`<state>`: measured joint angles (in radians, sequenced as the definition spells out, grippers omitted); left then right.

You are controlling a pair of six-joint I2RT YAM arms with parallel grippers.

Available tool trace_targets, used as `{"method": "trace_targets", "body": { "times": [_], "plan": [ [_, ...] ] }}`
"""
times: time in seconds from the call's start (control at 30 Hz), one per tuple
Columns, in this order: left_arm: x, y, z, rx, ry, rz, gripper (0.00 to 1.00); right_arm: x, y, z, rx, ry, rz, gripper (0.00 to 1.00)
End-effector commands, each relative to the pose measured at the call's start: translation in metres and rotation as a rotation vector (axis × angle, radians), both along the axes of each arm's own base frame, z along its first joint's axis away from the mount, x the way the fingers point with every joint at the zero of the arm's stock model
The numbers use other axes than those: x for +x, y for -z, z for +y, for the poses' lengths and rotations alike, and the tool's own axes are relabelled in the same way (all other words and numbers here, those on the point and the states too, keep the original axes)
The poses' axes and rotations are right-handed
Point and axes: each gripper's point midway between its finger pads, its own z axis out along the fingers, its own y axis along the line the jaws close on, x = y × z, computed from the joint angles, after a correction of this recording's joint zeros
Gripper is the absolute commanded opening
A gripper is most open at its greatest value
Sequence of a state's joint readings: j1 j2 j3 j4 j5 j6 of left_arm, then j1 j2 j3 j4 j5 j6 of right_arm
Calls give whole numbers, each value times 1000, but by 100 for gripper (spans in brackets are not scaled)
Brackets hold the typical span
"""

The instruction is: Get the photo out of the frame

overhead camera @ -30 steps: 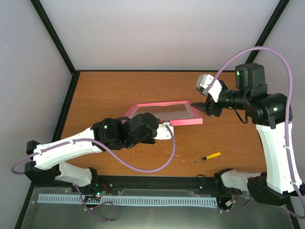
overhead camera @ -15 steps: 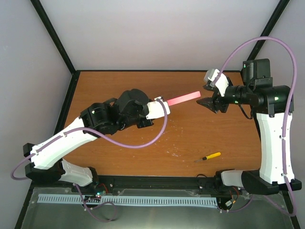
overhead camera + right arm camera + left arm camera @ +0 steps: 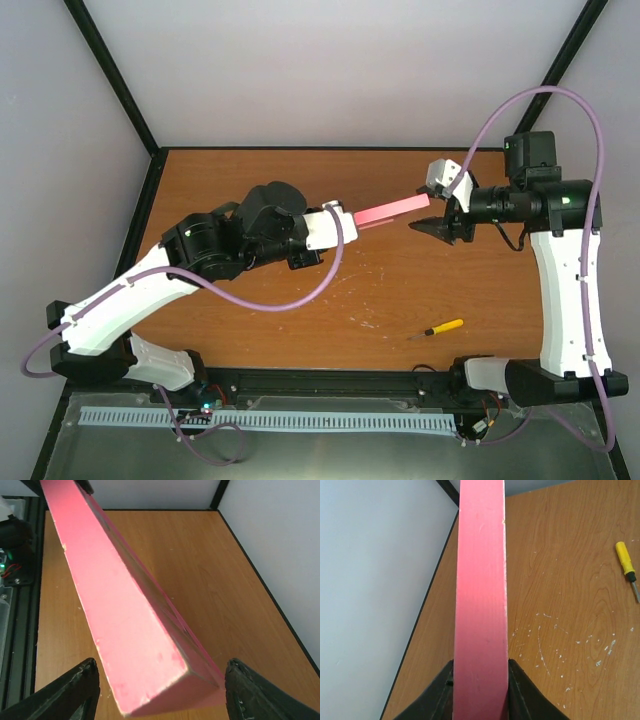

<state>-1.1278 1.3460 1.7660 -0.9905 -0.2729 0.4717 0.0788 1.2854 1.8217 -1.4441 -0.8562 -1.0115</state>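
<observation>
1. The frame [image 3: 388, 210] is held edge-on above the worktop [image 3: 300, 330], probably so that its back can be reached. The photo is hidden, presumably inside.
2. The left pincer [image 3: 480, 680] clamps the frame's near end.
3. The right pincer [image 3: 160, 692] gapes wide at the far end, one finger on each side, apparently not touching.

The frame [image 3: 392, 210] is pink, the table [image 3: 450, 285] wood-grained brown.

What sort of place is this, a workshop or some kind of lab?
Probably a robotics lab test cell: a wooden table boxed in by plain grey panels, two white arms bolted at its near edge.
</observation>
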Motion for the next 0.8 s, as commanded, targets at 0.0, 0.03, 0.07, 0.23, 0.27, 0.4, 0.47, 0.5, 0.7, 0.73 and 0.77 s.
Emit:
{"method": "trace_targets", "body": {
  "times": [0.0, 0.03, 0.07, 0.23, 0.27, 0.4, 0.47, 0.5, 0.7, 0.73, 0.77],
  "plan": [
    [-5, -87, 6, -247, 18, -134, 1, -6, -7, 12, 80, -122, -75, 67],
    [-5, -89, 7, -250, 19, -140, 1, -7, -7, 14, 91, -137, -74, 66],
    [-5, -91, 7, -251, 21, -143, 1, -8, -7, 16, 103, -155, -73, 65],
    [-5, -103, 7, -261, 26, -170, 1, -14, -5, 21, 150, -201, -38, 52],
    [-4, -105, 8, -262, 22, -178, 1, -16, -5, 21, 156, -205, -35, 49],
    [-4, -117, 11, -284, 14, -204, 1, -19, -6, 22, 173, -210, -27, 36],
    [-3, -123, 13, -306, 6, -220, 4, -18, -6, 23, 181, -205, -21, 30],
    [-2, -127, 15, -319, -5, -231, 8, -17, -7, 23, 187, -203, -21, 27],
    [2, -131, 22, -352, -40, -270, 22, -12, -12, 25, 228, -191, 0, 14],
    [3, -131, 23, -357, -50, -273, 25, -12, -13, 26, 235, -190, 4, 12],
    [4, -129, 24, -358, -60, -276, 27, -11, -14, 26, 243, -184, 14, 9]
  ]
}}
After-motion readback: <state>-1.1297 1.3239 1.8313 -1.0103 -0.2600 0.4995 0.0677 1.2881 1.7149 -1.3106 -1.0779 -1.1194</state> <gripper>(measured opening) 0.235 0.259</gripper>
